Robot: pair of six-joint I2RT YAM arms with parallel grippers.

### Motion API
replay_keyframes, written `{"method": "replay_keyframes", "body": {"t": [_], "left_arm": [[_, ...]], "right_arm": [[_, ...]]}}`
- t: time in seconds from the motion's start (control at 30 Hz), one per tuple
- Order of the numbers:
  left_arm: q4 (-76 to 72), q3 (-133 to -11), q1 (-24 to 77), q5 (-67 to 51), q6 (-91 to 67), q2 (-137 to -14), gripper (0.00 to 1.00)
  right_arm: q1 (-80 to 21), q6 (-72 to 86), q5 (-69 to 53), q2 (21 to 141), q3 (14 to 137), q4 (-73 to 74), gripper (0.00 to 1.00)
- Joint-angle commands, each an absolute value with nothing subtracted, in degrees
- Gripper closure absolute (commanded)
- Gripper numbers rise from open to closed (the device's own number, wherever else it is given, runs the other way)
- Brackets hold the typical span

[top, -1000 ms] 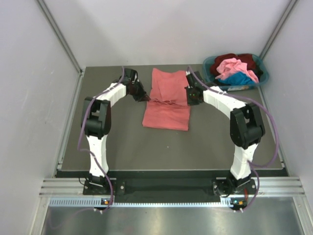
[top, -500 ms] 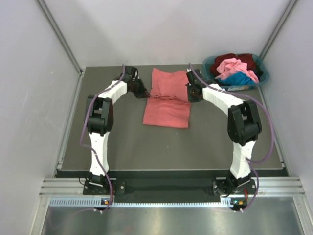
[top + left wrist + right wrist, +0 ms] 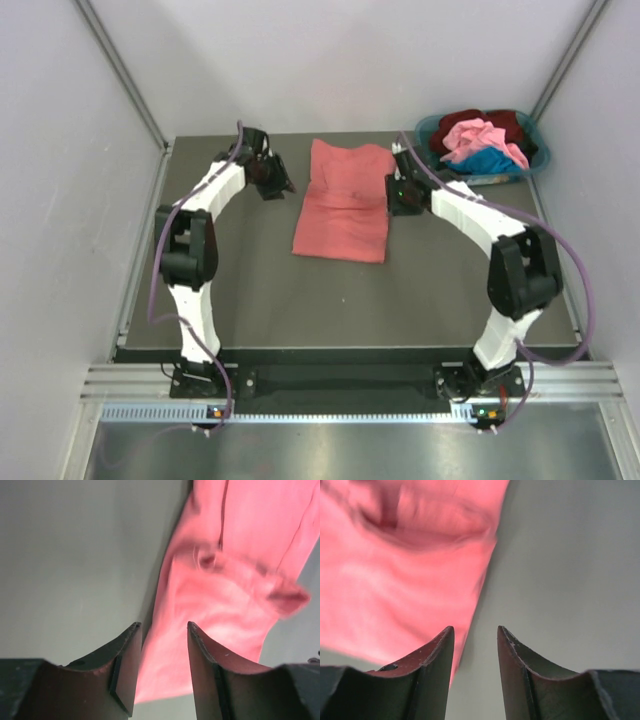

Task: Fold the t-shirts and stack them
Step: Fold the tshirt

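Salmon shirt (image 3: 343,205) lies folded on the tabletop (image 3: 250,290), centre-rear. Left pincer (image 3: 270,180) and right pincer (image 3: 403,194) flank it, jaws parted, empty. Pink, maroon and blue shirts (image 3: 478,140) lie unfolded in the basket (image 3: 428,130). Stack not yet begun.

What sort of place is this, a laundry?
Probably a robot test booth: a left arm and right arm bolted at the edge of a dark table, white panels walling it in, a salmon-red t-shirt laid out near a teal basket of crumpled clothes.
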State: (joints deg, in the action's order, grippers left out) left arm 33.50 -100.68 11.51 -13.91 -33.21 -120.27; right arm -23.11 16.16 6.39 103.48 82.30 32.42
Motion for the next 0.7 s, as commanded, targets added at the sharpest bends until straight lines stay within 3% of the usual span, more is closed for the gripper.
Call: {"method": "replay_keyframes", "body": {"t": [0.0, 0.3, 0.67], "left_arm": [[35.44, -90.75, 12.13, -16.34, -29.88, -111.98, 0.53], [27.60, -69.80, 12.66, -20.39, -30.93, -105.20, 0.53], [23.99, -66.01, 12.66, -23.47, -31.73, -106.53, 0.53]], "right_arm": [[-22.50, 17.49, -3.32, 97.56, 76.31, 30.86, 0.60], [-22.85, 17.93, -11.78, 97.03, 63.29, 23.56, 0.55], [-22.85, 17.84, -15.82, 96.95, 55.64, 16.35, 0.59]]}}
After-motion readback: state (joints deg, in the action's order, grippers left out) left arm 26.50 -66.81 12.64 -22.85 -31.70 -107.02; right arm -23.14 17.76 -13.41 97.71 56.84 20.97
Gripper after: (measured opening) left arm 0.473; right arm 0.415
